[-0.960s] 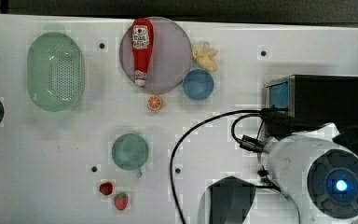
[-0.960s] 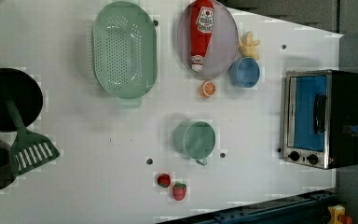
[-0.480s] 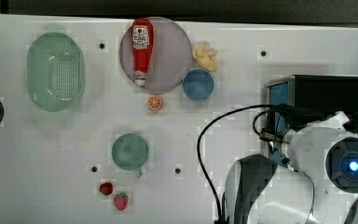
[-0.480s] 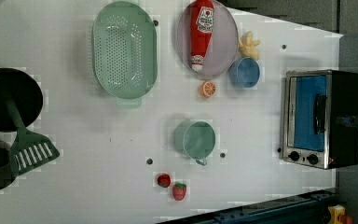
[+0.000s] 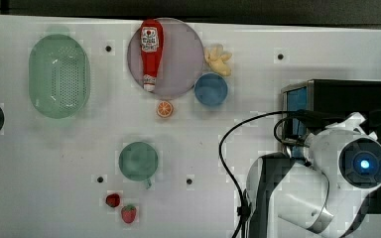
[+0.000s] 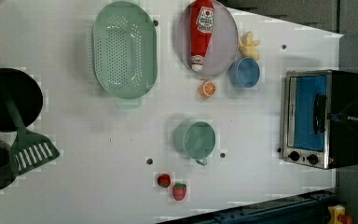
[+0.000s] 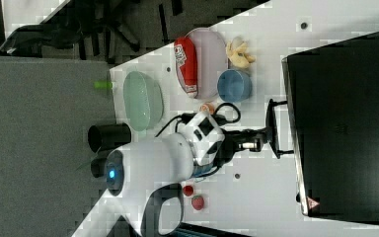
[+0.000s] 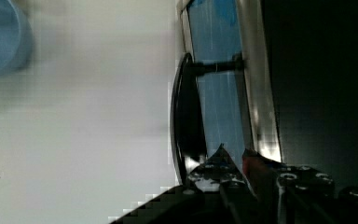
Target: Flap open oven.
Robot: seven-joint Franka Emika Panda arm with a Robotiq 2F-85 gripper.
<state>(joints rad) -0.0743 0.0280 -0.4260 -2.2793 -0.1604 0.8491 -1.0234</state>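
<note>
The oven (image 5: 349,96) stands at the top view's right edge, black on top (image 7: 345,123), with a silver frame and knobs (image 6: 303,157). Its blue glass door (image 6: 309,112) sits flat against the frame, and the dark bar handle (image 7: 272,129) stands out from it. My gripper (image 7: 264,138) points down, well above the table, and touches that handle near its middle. In the left view the gripper (image 6: 334,116) comes over the oven's top beside the handle (image 6: 319,112). In the wrist view the gripper (image 8: 235,156) looks shut, its tips over the glass (image 8: 216,102) just behind the handle (image 8: 186,116).
A blue bowl (image 5: 211,89) sits nearest the oven, with a yellow toy (image 5: 218,58), a plate (image 5: 183,59) bearing a ketchup bottle (image 5: 150,52), and an orange half (image 5: 164,108) beyond. A green cup (image 5: 138,161), strawberries (image 5: 120,207) and colander (image 5: 59,74) lie farther off. My cable (image 5: 225,148) loops over the table.
The arm has swung toward the oven. In the left view the gripper has slid in from the right, over the oven's top to the handle. The door has not moved.
</note>
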